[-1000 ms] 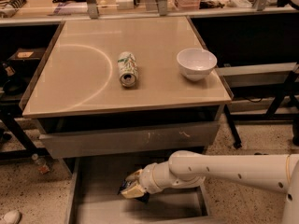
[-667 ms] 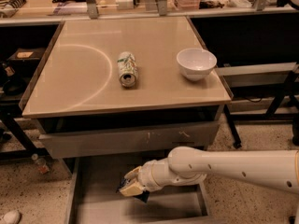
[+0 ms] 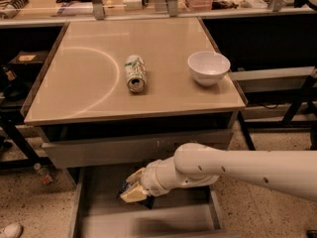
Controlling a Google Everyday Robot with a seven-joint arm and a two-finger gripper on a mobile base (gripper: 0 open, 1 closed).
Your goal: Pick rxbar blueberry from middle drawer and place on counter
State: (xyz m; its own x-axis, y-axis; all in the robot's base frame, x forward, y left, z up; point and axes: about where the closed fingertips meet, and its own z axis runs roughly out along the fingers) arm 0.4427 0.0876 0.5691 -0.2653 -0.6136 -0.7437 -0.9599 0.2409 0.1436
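The middle drawer [image 3: 173, 217] stands pulled open below the counter [image 3: 84, 93], its grey floor showing. My gripper [image 3: 132, 186] is inside the drawer at its left middle, on the white arm that reaches in from the right. Its pale fingers [image 3: 134, 176] are closed on the rxbar blueberry [image 3: 144, 202], a small dark wrapper that sticks out beneath and between them, well above the drawer floor. Most of the bar is hidden by the fingers.
A green-white drink can [image 3: 134, 72] lies on its side mid-counter and a white bowl [image 3: 208, 67] stands near the right edge. A closed grey drawer front [image 3: 114, 151] sits directly above the gripper. Dark shelving flanks both sides; a cluttered bench runs behind.
The gripper has shifted a little to the left and upward inside the drawer with the dark bar between its fingers. The can and bowl have not moved.
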